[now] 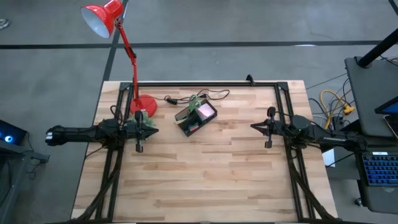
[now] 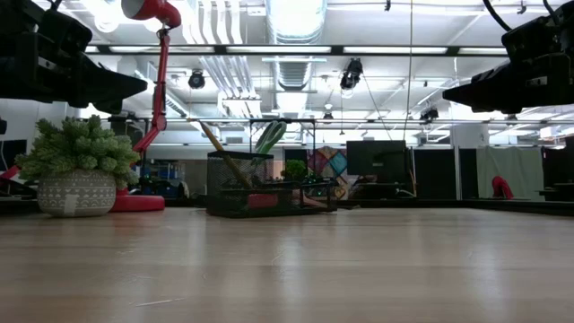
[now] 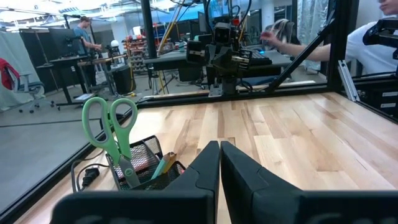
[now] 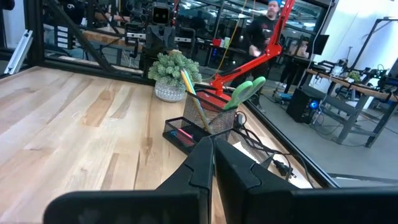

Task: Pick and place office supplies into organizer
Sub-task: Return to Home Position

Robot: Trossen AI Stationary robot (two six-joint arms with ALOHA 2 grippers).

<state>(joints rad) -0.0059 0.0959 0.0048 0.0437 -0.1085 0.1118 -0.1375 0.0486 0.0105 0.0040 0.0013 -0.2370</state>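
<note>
High view: the organizer [image 1: 186, 129] is set just beside the lamp base [image 1: 144, 103], with scissors [image 3: 122, 155] held upright inside. Jaws of the left arm [image 1: 81, 132], near that base, and of the right arm [image 1: 323, 134], well apart from it, are pressed together. The box is judged light and stiff; a wall rim should be gripped.

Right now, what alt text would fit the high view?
Overhead, a black desk organizer toward the back of the wooden table holds a pink sticky-note pad and green-handled scissors. The left gripper and right gripper hang at opposite sides, pointing at each other, clear of it. A red desk lamp stands rear left.
</note>
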